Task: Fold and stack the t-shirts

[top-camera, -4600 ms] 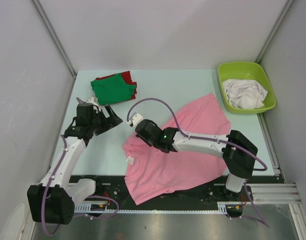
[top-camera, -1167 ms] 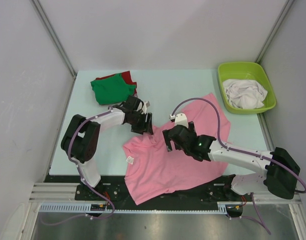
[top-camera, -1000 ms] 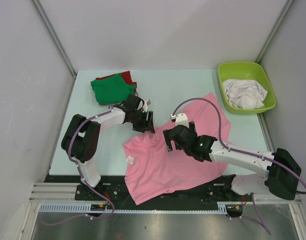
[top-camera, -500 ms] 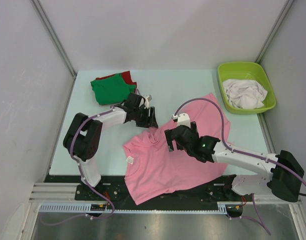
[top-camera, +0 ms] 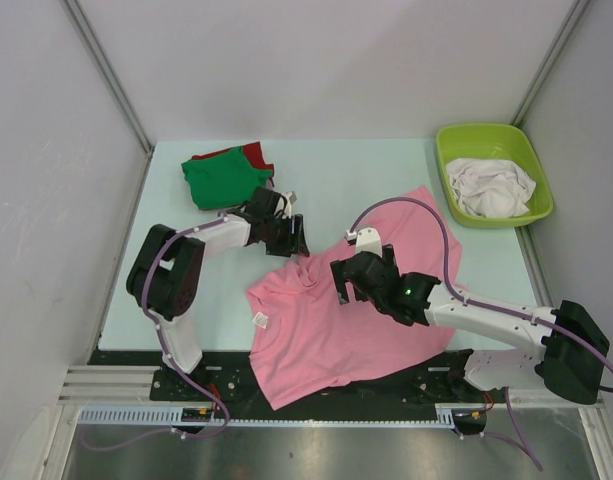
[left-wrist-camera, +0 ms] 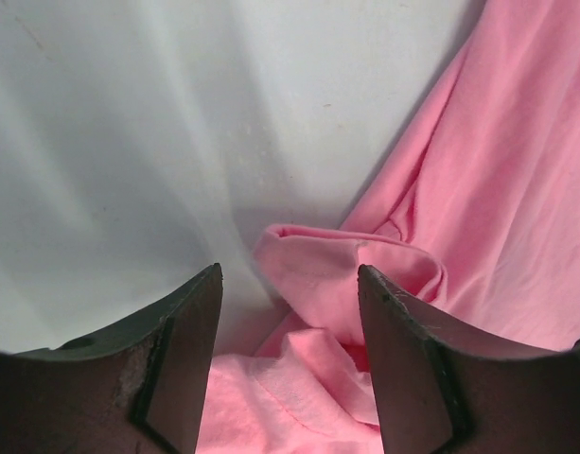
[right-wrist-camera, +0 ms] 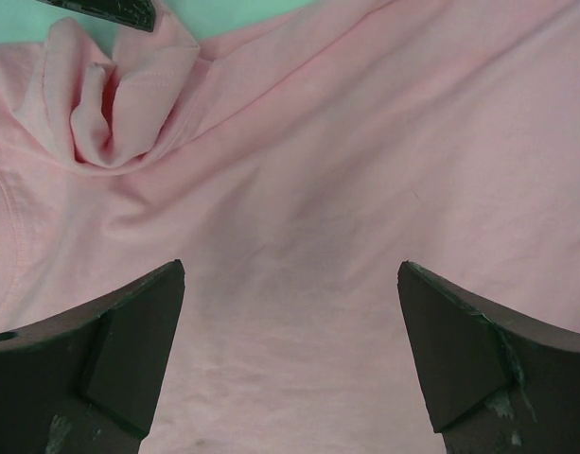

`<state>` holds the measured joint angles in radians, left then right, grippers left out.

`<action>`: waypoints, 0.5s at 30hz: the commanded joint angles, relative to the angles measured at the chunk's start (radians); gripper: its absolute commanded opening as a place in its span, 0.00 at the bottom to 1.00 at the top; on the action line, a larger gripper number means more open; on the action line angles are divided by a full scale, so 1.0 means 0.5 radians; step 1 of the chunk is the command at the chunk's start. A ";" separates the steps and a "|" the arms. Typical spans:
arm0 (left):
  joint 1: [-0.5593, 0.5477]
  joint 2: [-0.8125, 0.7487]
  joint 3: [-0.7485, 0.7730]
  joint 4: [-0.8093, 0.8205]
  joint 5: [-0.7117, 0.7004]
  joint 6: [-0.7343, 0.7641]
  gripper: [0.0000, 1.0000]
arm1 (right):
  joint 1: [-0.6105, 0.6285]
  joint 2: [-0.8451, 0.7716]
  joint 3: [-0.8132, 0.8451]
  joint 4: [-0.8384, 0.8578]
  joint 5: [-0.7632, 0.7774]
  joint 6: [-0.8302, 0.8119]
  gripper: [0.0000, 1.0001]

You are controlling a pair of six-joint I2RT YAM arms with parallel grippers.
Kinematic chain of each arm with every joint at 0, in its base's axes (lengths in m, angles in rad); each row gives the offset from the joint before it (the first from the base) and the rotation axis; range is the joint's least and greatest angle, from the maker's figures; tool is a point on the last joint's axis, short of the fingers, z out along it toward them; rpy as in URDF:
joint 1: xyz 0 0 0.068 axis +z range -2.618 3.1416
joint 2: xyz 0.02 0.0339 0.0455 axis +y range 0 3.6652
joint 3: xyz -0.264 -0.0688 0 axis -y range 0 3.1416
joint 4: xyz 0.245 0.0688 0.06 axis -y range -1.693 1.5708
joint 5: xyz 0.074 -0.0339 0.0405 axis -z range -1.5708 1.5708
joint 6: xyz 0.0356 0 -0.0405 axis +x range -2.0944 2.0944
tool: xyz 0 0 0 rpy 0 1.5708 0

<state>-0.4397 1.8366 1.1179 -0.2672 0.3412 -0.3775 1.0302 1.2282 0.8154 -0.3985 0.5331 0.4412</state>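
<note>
A large pink t-shirt (top-camera: 336, 320) lies spread on the pale table, its small neck label (top-camera: 259, 319) at the left. One sleeve is bunched into a fold (left-wrist-camera: 342, 265) at its far-left corner. My left gripper (top-camera: 298, 240) hovers open over that bunched sleeve, a finger on either side of it, not gripping. The right gripper (top-camera: 343, 285) stands wide open just above the shirt's flat upper middle (right-wrist-camera: 299, 246), with nothing between its fingers. A folded green t-shirt (top-camera: 224, 180) lies on a red one (top-camera: 256, 155) at the far left. White t-shirts (top-camera: 494, 187) fill the tub.
The lime-green plastic tub (top-camera: 476, 137) sits at the far right corner. Bare table (top-camera: 356, 170) stretches between the folded pile and the tub. The pink shirt's near side hangs over the near edge by the arm bases.
The left gripper slid right along the shirt's far edge to the bunched sleeve and narrowed slightly. The right gripper drifted slightly right and nearer, opening wide.
</note>
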 commanded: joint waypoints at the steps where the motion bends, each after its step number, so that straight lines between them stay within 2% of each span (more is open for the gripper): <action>1: 0.011 0.002 -0.042 0.010 -0.011 -0.030 0.63 | 0.007 -0.033 -0.008 0.042 0.020 0.035 1.00; 4: 0.008 0.036 -0.070 0.050 0.017 -0.058 0.56 | 0.004 -0.027 -0.011 0.036 0.020 0.041 1.00; 7: 0.005 0.079 -0.061 0.059 0.038 -0.067 0.46 | 0.010 -0.023 -0.011 0.030 0.023 0.041 1.00; 10: 0.008 0.109 -0.039 0.056 0.057 -0.070 0.28 | 0.011 -0.030 -0.017 0.030 0.020 0.044 1.00; 11: 0.008 0.119 -0.030 0.059 0.060 -0.070 0.16 | 0.011 -0.027 -0.017 0.030 0.023 0.041 1.00; 13: 0.008 0.122 -0.015 0.062 0.075 -0.067 0.02 | 0.014 -0.036 -0.017 0.024 0.029 0.050 1.00; 15: 0.011 0.110 -0.009 0.047 0.069 -0.067 0.00 | 0.007 -0.036 -0.020 0.018 0.038 0.050 1.00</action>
<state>-0.4351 1.8786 1.0958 -0.2398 0.3664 -0.4191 1.0309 1.2282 0.8150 -0.3985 0.5331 0.4446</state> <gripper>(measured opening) 0.022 0.994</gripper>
